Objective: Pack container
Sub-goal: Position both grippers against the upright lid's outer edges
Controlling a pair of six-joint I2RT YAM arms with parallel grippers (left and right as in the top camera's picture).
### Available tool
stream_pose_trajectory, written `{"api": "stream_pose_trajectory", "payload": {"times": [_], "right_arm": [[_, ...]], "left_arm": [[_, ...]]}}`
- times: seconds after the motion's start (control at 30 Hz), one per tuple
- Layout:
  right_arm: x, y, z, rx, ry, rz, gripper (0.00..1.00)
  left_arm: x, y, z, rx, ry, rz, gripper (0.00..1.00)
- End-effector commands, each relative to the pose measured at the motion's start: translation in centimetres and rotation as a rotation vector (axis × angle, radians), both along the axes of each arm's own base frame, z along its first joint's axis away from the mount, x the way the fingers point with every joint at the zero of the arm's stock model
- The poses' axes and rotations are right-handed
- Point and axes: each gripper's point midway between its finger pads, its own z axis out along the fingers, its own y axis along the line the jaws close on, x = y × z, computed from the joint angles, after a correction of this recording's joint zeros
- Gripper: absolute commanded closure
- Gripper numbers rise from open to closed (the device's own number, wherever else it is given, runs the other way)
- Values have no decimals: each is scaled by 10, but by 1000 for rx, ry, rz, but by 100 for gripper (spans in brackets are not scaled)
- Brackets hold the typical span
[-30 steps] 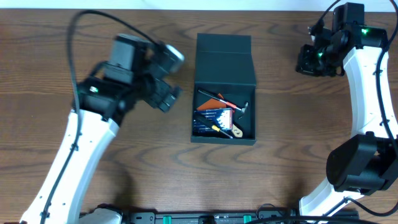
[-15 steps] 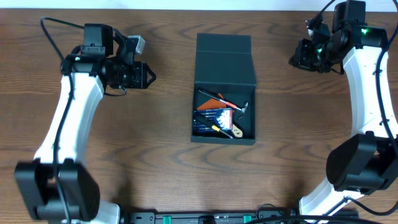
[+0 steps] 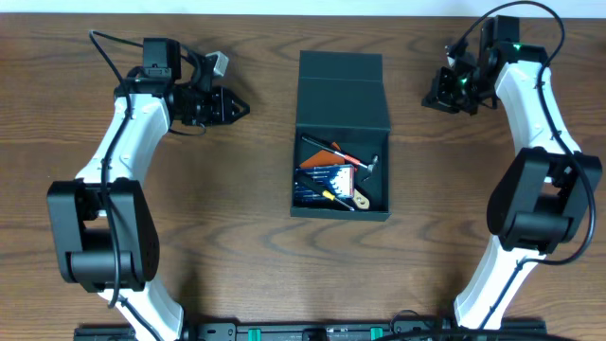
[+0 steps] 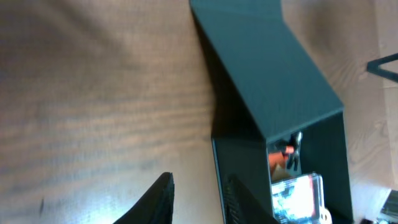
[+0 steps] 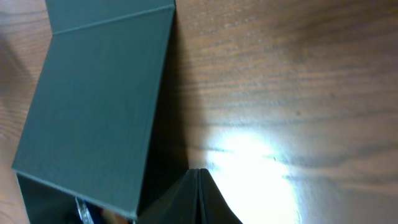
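The dark green container (image 3: 342, 210) sits mid-table with its flap lid (image 3: 341, 90) raised at the far end. Inside lie a blue-and-white bit case (image 3: 324, 179), a red-handled tool (image 3: 333, 151) and a yellow-handled screwdriver (image 3: 333, 196). My left gripper (image 3: 239, 107) hovers left of the lid, pointing at it, its jaws a narrow gap apart and empty (image 4: 199, 199). To the right of the lid my right gripper (image 3: 434, 98) is shut on nothing (image 5: 199, 173). The lid (image 4: 267, 68) is at the upper right of the left wrist view, with the bit case (image 4: 298, 193) below it, and shows again in the right wrist view (image 5: 99, 99).
Brown wooden table (image 3: 218, 218) all round the box. The white wall edge runs along the far side (image 3: 284, 6). A black rail (image 3: 312, 332) lies along the front edge between the two arm bases.
My left arm came down and turned toward the lid, and its jaws narrowed. The right gripper shifted left toward the lid.
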Motion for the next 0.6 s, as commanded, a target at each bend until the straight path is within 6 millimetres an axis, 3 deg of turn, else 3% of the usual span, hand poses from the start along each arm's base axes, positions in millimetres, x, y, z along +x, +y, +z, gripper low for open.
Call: {"api": "stream_pose_trajectory", "payload": {"times": [0.0,0.27,0.57], "right_arm": [[3,9,-16,53,25,5,98],[8,20,-49,60,64,16,99],[19,39,-65,90,42,46,99]], "left_arm": [[10,-6,-9,-73,16,8,76],[31,-20,-37,-211,45,19,79],[28,-38,-64,-230,97,-9,80]]}}
